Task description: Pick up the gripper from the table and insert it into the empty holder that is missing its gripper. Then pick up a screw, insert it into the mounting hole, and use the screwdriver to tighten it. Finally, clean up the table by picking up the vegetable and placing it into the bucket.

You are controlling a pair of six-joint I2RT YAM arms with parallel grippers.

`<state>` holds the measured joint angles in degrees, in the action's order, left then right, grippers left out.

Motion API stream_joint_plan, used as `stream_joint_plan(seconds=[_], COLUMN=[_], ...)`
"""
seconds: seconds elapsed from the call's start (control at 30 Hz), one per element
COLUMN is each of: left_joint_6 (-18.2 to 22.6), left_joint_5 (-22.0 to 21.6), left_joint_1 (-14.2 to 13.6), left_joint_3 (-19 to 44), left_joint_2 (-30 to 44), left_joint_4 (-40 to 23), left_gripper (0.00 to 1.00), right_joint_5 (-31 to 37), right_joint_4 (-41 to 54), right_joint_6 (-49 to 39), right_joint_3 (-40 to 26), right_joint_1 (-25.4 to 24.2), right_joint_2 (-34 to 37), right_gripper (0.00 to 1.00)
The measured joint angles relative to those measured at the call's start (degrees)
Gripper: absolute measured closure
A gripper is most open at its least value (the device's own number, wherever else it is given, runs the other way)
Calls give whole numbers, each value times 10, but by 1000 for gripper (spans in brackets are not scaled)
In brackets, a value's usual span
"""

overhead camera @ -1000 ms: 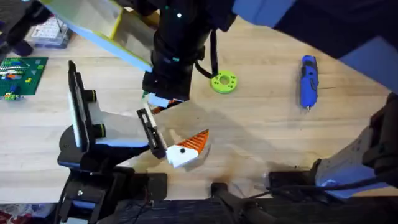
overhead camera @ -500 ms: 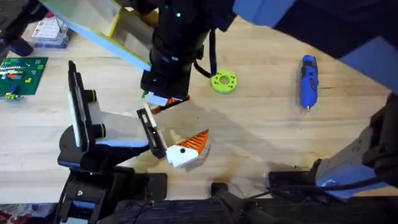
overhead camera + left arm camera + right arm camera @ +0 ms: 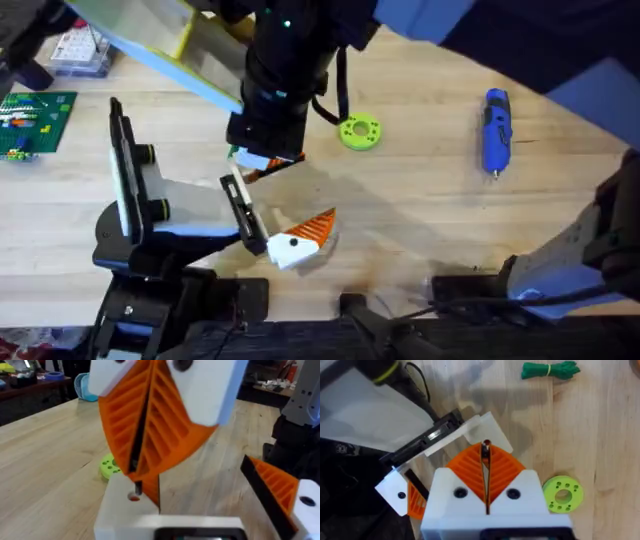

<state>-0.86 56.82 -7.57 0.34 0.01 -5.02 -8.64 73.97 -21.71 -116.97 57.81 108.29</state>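
Worktop [image 3: 430,200]: pale wood. My right hand [image 3: 485,457] is clenched on the screw [image 3: 485,445], shank vertical, tip just above the mounting hole [image 3: 134,496]. The gripper [image 3: 298,240] appears seated on the holder [image 3: 125,185]. Next move, I judge: straight down.

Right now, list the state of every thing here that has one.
right gripper: shut on a screw, tip at the mounting hole
gripper: seated on the end of the holder arm
screwdriver: lying flat, unheld
lime green ring: lying flat
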Motion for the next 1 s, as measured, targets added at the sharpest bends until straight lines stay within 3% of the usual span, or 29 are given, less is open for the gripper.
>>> stream_joint_plan(seconds=[1.0], left_joint_6=[0], left_joint_5=[0], left_joint_1=[0], left_joint_3=[0], left_joint_2=[0], left_joint_4=[0], left_gripper=[10], right_joint_5=[-21], right_joint_4=[0], right_joint_6=[0], right_joint_3=[0], right_joint_1=[-9], right_joint_2=[12], right_gripper=[992])
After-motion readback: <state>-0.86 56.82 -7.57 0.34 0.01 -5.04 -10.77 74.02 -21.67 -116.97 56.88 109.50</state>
